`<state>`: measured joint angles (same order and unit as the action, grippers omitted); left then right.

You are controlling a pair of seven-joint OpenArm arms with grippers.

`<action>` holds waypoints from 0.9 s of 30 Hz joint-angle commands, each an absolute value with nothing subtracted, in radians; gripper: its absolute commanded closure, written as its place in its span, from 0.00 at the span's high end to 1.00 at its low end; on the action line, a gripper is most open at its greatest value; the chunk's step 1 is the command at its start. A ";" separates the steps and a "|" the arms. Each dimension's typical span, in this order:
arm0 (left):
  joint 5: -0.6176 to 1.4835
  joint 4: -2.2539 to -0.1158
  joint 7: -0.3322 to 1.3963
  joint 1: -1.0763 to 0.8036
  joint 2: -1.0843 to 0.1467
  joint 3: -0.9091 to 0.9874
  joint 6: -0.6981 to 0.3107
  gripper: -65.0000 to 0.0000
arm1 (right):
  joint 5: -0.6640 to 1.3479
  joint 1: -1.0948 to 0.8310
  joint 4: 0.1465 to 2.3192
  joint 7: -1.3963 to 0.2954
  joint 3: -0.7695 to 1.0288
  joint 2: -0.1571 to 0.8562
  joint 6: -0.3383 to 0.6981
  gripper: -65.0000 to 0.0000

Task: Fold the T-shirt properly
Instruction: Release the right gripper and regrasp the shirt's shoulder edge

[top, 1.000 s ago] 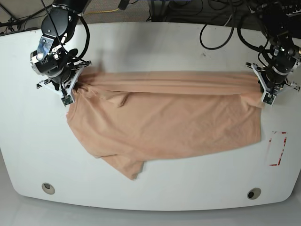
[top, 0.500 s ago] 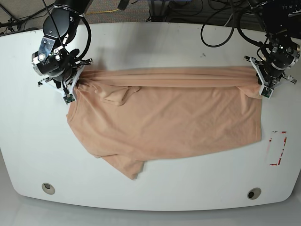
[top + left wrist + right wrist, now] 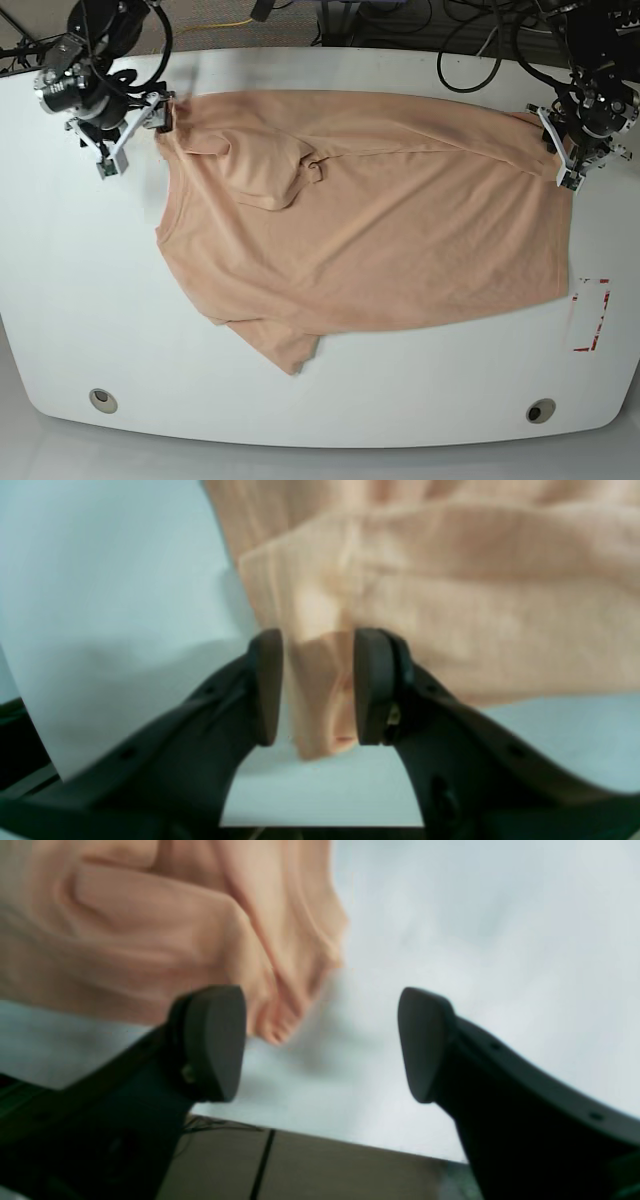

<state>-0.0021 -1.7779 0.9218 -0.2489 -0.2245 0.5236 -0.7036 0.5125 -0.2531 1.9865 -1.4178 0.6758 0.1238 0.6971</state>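
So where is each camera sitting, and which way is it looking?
Base view: high above, looking down on the white table, the peach cotton T-shirt and both arms.
Left wrist view: on the left arm, looking past the left gripper, whose dark fingers straddle a shirt edge.
Right wrist view: on the right arm, looking past the right gripper, open, beside a shirt corner.
Shared: every view shows the shirt and the table.
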 commanded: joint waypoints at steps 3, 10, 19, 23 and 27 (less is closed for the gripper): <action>0.002 -1.796 0.908 -0.243 -0.239 0.527 -0.698 0.35 | 0.794 -0.277 2.002 -1.396 0.708 0.171 0.698 0.68; 0.004 -1.801 0.908 -0.240 -0.239 0.529 -0.698 0.35 | 0.895 -0.265 1.969 -1.396 0.641 0.182 0.698 0.68; 0.002 -1.765 0.905 -0.236 -0.237 0.526 -0.698 0.35 | 0.889 -0.206 1.802 -1.322 0.463 0.217 0.698 0.68; -0.005 -1.709 0.845 -0.211 -0.237 0.527 -0.698 0.35 | 0.889 -0.174 1.768 -1.308 0.401 0.229 0.698 0.68; -0.004 -1.652 0.792 -0.234 -0.240 0.529 -0.698 0.35 | 0.880 -0.179 1.741 -1.290 0.387 0.246 0.698 0.63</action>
